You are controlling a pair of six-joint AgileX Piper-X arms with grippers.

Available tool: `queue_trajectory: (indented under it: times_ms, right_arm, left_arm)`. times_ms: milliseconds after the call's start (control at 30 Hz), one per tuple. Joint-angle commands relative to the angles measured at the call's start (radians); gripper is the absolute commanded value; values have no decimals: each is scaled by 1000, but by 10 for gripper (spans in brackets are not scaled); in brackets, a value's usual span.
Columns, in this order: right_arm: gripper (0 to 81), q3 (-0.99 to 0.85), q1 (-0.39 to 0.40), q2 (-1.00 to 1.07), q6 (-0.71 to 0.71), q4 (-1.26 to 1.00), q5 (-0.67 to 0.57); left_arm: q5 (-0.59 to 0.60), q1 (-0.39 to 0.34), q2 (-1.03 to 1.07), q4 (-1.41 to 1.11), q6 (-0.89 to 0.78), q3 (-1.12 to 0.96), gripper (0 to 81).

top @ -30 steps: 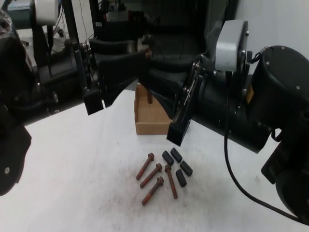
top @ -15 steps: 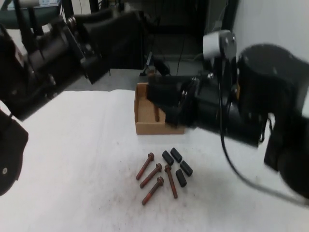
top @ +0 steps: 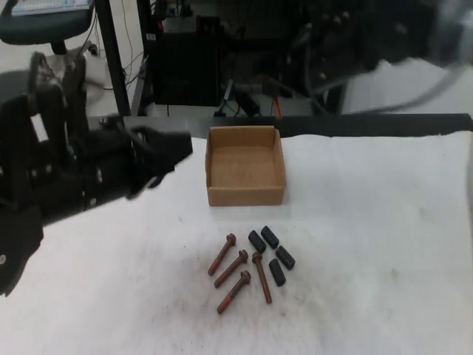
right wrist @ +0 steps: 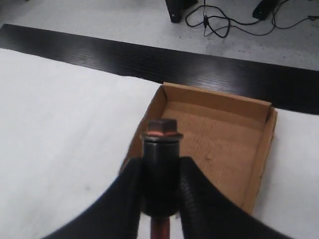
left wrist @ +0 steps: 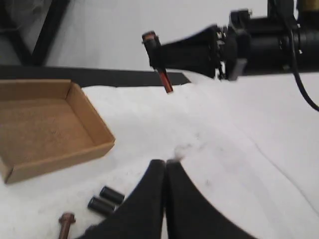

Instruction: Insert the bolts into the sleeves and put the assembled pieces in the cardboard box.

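Observation:
The open cardboard box [top: 245,194] stands on the white cloth, its floor bare [right wrist: 214,132]. In front of it lie several rusty bolts [top: 222,254] and, just to their right, several black sleeves [top: 277,271]. My right gripper [right wrist: 160,185] is shut on a black sleeve [right wrist: 160,164] with a bolt through it, the hex head [right wrist: 162,128] on top, held in the air short of the box. The left wrist view shows that gripper [left wrist: 157,52] high above the cloth. My left gripper [left wrist: 165,163] is shut with nothing in it, left of the box [top: 177,146].
White cloth covers the bench, with a black bench edge [right wrist: 99,55] behind the box. Black frames and cables [top: 244,96] stand beyond it. Open cloth lies to the left and right of the parts.
Both arms have drawn back from over the box. The left arm swung down to the left; the right arm rose to the upper right with the sleeved bolt held.

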Motion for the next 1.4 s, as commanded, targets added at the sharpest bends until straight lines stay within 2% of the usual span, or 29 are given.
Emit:
queue_trajectory:
  times_ms: [0,300,533,567,633,767,800,867,967,1000,1033,1133,1200,1233,1267,1367]
  right_arm:
    - [8,-154,-5,85,-32,132,3]
    - [8,-631,-8,466,-72,479,43]
    - [2,-721,-8,554,-74,474,40]
    - [22,-721,-8,558,-79,462,38]
    - [116,-721,-8,559,-120,440,16]
    - [404,-721,-8,559,-128,402,14]
    - [431,-721,-8,559,-128,402,24]
    - [382,-721,-8,559,-140,407,43]
    - [151,-721,-8,542,-169,424,50]
    - [39,-721,-8,529,-181,434,62]
    - [1,-721,-8,513,-184,444,67]
    - [8,-721,-19,451,-187,466,107]
    - [8,-721,-27,404,-194,489,168]
    - [8,-721,-30,375,-194,499,176]
    - [8,-721,-34,353,-194,506,174]
    - [8,-721,-40,267,-256,546,115]
  left_arm:
    - [-19,2,-7,138,12,-1,3]
    - [-13,2,-7,166,23,-1,3]
    - [-13,2,-7,165,57,-1,3]
    - [-13,2,-7,165,57,-1,3]
    - [-13,2,-7,165,57,-1,3]
    - [-13,2,-7,165,57,-1,3]
    - [-13,2,-7,165,57,-1,3]
    - [-13,2,-7,165,57,-1,3]
    - [7,2,-7,165,56,-1,3]
    - [28,2,-7,165,56,-1,3]
    - [44,2,-7,165,56,-1,3]
    - [168,2,-7,157,113,-1,3]
    - [307,-4,-7,159,281,-1,3]
    - [331,-8,-7,166,312,-1,3]
    - [331,-14,-7,166,318,-1,3]
    - [230,-27,-7,170,313,-1,3]
